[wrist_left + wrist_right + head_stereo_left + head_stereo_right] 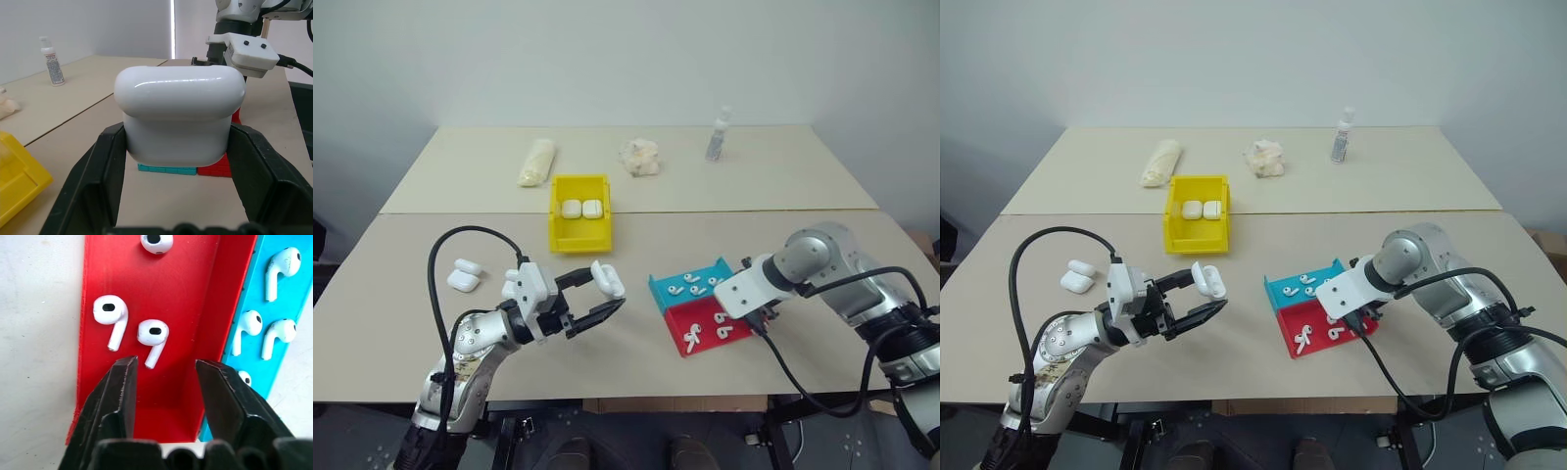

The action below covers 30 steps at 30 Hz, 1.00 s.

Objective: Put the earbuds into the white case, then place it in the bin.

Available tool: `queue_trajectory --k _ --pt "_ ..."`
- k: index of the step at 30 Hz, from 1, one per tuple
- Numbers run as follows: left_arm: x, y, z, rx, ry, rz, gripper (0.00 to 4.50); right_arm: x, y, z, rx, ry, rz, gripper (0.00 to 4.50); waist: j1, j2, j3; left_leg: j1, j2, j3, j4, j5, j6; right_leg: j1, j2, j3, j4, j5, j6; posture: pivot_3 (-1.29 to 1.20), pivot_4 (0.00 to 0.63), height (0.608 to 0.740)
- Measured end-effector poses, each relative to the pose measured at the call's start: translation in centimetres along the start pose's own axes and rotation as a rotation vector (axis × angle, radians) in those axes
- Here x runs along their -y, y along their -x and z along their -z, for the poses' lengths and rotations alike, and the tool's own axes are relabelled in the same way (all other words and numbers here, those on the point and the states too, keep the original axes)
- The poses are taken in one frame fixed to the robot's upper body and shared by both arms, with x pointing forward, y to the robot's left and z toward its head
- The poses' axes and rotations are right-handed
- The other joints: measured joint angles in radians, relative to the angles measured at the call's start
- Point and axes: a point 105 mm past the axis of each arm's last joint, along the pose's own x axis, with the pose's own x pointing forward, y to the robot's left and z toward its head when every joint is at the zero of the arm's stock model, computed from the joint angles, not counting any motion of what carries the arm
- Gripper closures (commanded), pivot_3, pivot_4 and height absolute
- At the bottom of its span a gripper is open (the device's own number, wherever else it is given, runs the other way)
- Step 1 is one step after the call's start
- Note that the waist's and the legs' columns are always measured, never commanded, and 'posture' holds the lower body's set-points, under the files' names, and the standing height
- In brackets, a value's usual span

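Hovering half-open over the red tray [98,264], the right gripper [164,367] is probably lining up the earbud [152,338] just ahead; centring matters while the left gripper [607,299] is clamping the case [178,115].

The bin [578,227] sat on the tabletop [636,352] at twelve o'clock with two cases [581,209] in it. Two more cases [464,273] lay at ten o'clock, and two trays [697,305] holding earbuds [707,333] lay side by side at two o'clock. Behind the bin, a roll [536,162], a crumpled wad [640,157] and a bottle [719,134] stood in a row from eleven to one o'clock.
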Motion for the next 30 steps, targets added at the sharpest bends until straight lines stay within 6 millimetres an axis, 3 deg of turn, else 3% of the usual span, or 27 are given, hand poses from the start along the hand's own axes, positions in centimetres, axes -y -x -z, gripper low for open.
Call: queue_trajectory --k 30 --pt "0.0 0.2 0.0 -0.014 -0.013 -0.025 1.73 0.2 -1.1 -0.5 0.014 -0.023 -0.011 2.34 0.0 0.0 0.0 0.0 0.0 -0.004 0.0 0.0 0.0 0.0 0.0 0.0 0.0 0.0 0.0 0.0 0.15 0.74"
